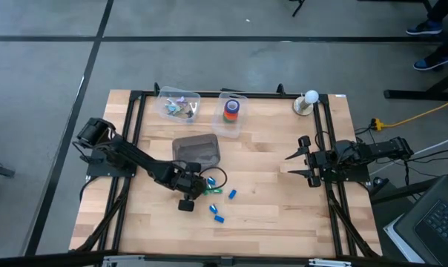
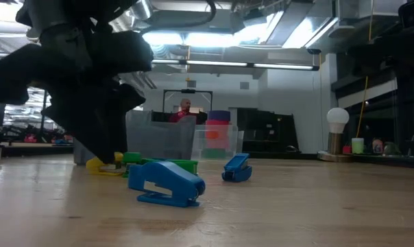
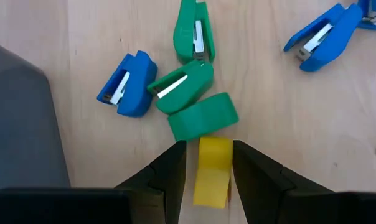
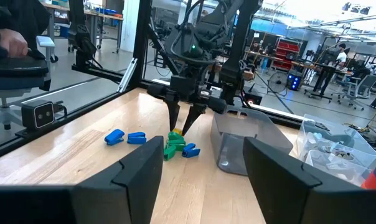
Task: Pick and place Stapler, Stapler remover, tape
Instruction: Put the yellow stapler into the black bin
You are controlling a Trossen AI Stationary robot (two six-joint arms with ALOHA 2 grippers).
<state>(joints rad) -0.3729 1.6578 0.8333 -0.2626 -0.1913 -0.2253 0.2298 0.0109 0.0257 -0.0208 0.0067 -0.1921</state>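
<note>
Left wrist view: pincer (image 3: 203, 177) (open) astride yellow stapler (image 3: 213, 169)

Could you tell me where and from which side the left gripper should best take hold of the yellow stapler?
Probably across its long flat sides, from straight above: the yellow stapler lies flat between the open left gripper fingers, its far end touching a green stapler.

Two dark, matte black six-joint arms. Left gripper (image 3: 203, 180): two black angular plastic fingers (image 3: 169, 180), wedge-shaped. Right gripper (image 4: 203, 168): same broad black fingers (image 4: 141, 168). Black cable loops at left wrist, 3 o'clock side. Cylindrical black base joints; small green light on left arm.
</note>
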